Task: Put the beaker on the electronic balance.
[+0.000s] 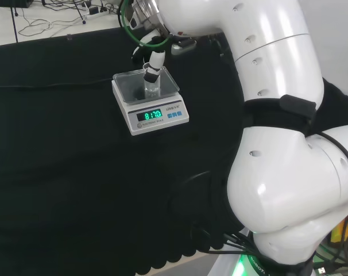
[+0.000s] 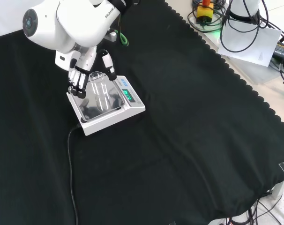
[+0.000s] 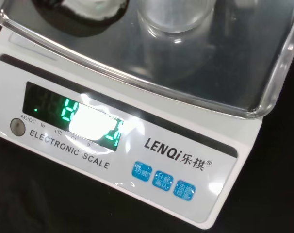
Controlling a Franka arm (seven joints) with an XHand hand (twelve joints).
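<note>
Your beaker (image 2: 100,91) stands upright mid-pan on the electronic balance (image 2: 115,114), display lit; the hand (image 2: 81,70) curls around it, so only letting go remains.

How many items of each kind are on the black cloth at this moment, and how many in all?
Clear beakers: 1, the beaker standing upright on the balance pan, with the hand around it.
Electronic balances: 1, the balance, display lit.
Cables: 1, a black cable running from the balance across the cloth.
Total: 3
</note>
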